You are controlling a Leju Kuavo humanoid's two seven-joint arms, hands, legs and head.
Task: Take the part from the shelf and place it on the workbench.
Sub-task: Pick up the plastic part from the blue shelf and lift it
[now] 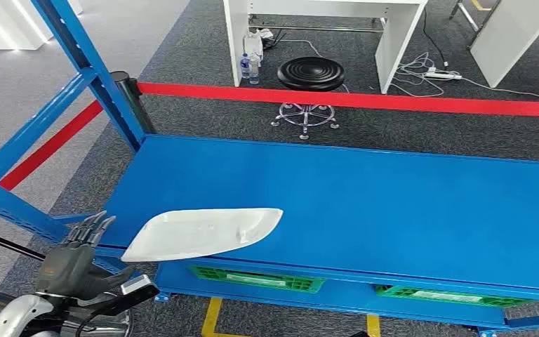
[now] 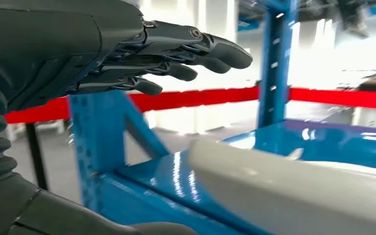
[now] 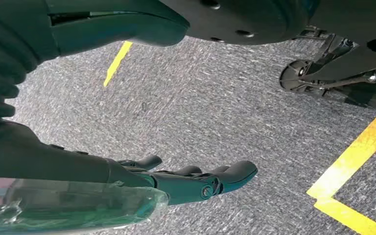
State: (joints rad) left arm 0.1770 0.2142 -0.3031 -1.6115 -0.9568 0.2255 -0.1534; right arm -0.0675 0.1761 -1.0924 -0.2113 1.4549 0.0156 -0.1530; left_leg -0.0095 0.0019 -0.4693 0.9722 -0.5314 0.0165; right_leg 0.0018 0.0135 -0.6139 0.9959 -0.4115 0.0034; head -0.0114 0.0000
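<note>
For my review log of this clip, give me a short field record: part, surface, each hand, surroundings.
part: white part lying at the front left edge of the blue shelf surface, overhanging it a little
left hand: open, fingers extended, beside the part, not touching it
right hand: open, holding nothing, hanging over grey carpet
below shelf: green crates
behind: red barrier tape, black stool

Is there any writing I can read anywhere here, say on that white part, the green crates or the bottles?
No text can be read.
White part: plain, no marking visible.
Green crates under the blue shelf: pale label strips, too small and blurred to read.
Bottles by the white desk: labels too small to read.
Red barrier tape: no print visible.
</note>
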